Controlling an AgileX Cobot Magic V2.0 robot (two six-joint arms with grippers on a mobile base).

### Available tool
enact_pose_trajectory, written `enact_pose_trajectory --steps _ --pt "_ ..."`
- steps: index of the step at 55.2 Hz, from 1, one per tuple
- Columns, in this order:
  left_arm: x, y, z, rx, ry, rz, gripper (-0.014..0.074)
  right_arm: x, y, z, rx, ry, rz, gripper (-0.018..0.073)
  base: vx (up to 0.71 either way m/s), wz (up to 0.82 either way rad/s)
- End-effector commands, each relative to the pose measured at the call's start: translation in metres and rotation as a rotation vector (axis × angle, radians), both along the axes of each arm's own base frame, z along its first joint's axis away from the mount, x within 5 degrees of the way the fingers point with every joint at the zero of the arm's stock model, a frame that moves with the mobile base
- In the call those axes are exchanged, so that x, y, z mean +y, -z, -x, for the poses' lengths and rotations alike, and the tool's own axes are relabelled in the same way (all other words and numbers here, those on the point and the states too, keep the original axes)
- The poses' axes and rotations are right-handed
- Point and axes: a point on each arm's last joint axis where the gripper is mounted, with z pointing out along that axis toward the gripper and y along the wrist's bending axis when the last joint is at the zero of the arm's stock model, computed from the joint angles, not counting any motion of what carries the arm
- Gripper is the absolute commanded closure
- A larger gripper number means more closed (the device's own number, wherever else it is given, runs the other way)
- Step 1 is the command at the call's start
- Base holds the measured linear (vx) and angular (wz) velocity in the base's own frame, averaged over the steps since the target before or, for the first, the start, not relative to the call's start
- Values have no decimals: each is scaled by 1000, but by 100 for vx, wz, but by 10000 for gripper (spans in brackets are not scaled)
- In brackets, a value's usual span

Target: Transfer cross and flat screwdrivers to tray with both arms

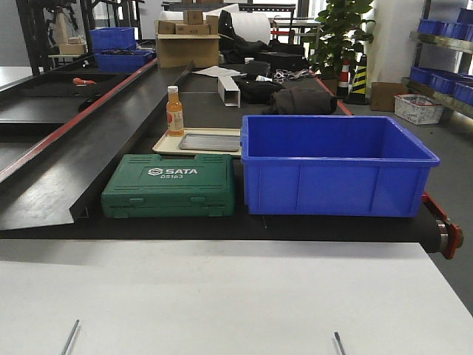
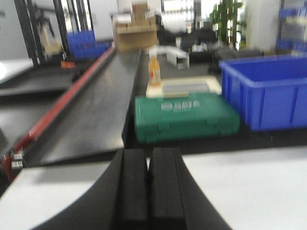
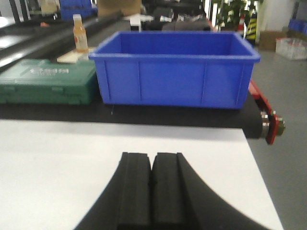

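Two thin silver shafts, one at the left (image 1: 72,336) and one at the right (image 1: 338,342), poke in over the white table's near edge; I take them for the screwdrivers, handles out of view. The grey metal tray (image 1: 211,142) lies on a cream board behind the green case; it also shows blurred in the left wrist view (image 2: 184,86). My left gripper (image 2: 147,152) is shut above the white table, nothing visible between its fingers. My right gripper (image 3: 152,155) is likewise shut over the table, with nothing showing in it. Neither arm appears in the front view.
A green SATA tool case (image 1: 168,185) and a deep blue crate (image 1: 336,163) stand on the black belt just beyond the white table (image 1: 236,296). An orange bottle (image 1: 174,111) stands beside the tray. A dark sloped panel (image 1: 81,163) runs along the left.
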Motion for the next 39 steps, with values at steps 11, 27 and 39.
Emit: enact_pose_trajectory --steps 11,27,39 --pt "-2 22 -45 191 4 -16 213 2 10 -34 59 1 10 212 0 0" --pt "-4 64 -82 471 -10 48 113 4 37 -51 243 30 -80 88 0 0" --pt "-7 86 -125 753 -2 37 113 6 59 -48 475 39 -120 88 0 0"
